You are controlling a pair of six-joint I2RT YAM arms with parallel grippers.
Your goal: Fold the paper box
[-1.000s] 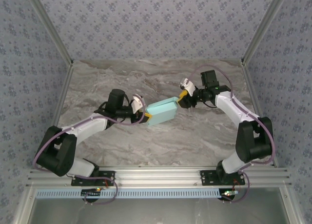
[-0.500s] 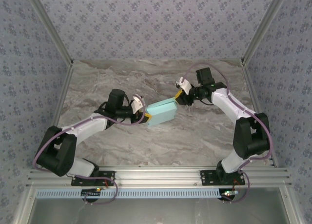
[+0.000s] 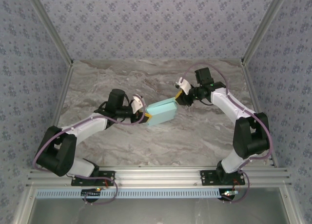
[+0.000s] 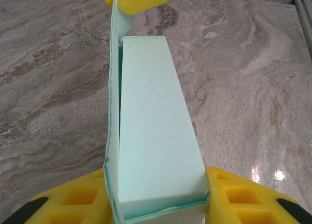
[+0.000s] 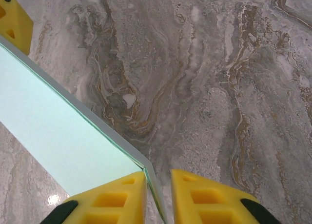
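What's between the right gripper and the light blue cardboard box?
Nothing visible. A thin flap edge of the light blue cardboard paper box sits between the jaws of the right gripper; the left gripper holds the opposite end.

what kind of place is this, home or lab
Probably a lab-style robot test booth: a left arm and right arm bolted to a metal rail, patterned walls boxing in a marble-look table, and a paper box between the left claw and right claw.
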